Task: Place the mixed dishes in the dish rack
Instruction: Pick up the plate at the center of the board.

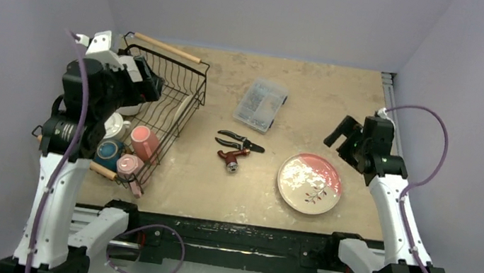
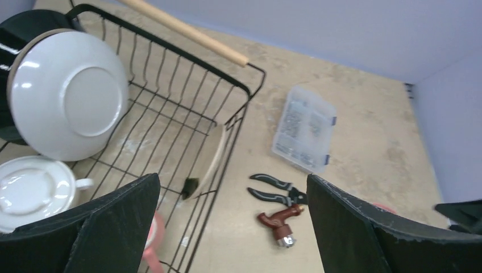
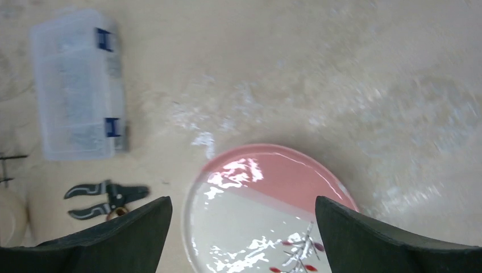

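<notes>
1. Fingers (image 2: 113,227) of the left gripper (image 2: 232,181) are standing wide apart and holding nothing as it hangs over the rack. The right gripper (image 3: 243,200) is spread just as wide, empty, hovering off to the right of the plate.
2. Sitting at the left side of the table (image 1: 346,87), the rack (image 1: 184,96) is carrying a white bowl (image 2: 68,96) on edge, a white cup (image 2: 34,190), two pink mugs (image 1: 144,141) and a thin cream plate (image 2: 213,159) standing by its right wall.
3. Lying flat on the table right of centre, well apart from the rack, the pink-and-cream plate (image 1: 310,183) is looking like the only dish waiting outside.
4. That plate is probably going to handle as stiff, fairly heavy glazed ceramic. It is shining with glare, so it is likely slippery, and it could chip if knocked. Pinching the raised rim looks like the best hold, with one finger working under the edge.
5. Resting near the table's middle, the clear box (image 1: 261,103) is showing blue latches, and the black cutters (image 1: 242,141) and red-handled tool (image 1: 232,158) are lying just beside each other between rack and plate.
6. No brand, label or writing is showing clearly enough to read.
</notes>
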### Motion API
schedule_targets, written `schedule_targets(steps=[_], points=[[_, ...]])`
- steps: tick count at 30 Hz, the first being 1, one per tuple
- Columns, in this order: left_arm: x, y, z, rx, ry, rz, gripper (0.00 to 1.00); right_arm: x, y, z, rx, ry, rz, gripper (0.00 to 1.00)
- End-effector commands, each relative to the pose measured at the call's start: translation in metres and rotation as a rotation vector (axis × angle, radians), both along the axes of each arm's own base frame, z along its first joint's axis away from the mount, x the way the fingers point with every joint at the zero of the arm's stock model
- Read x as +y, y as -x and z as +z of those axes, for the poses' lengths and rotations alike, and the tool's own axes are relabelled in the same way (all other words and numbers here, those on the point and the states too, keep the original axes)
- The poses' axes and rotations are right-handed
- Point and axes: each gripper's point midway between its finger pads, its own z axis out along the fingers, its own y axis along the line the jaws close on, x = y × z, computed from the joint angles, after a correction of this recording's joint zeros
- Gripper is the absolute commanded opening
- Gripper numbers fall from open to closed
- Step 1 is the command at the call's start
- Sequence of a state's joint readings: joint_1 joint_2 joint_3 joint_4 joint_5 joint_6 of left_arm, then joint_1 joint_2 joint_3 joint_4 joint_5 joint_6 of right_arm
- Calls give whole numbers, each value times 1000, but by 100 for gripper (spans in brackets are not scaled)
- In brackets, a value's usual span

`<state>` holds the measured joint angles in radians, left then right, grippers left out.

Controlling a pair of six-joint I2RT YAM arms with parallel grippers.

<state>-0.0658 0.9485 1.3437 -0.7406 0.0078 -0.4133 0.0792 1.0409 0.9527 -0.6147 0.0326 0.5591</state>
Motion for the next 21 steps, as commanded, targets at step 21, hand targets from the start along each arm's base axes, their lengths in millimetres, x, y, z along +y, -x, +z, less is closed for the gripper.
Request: schedule_targets(steps=[21], points=[[-87, 76, 46, -187, 191, -428, 100, -4, 46, -130, 245, -342, -99, 89]])
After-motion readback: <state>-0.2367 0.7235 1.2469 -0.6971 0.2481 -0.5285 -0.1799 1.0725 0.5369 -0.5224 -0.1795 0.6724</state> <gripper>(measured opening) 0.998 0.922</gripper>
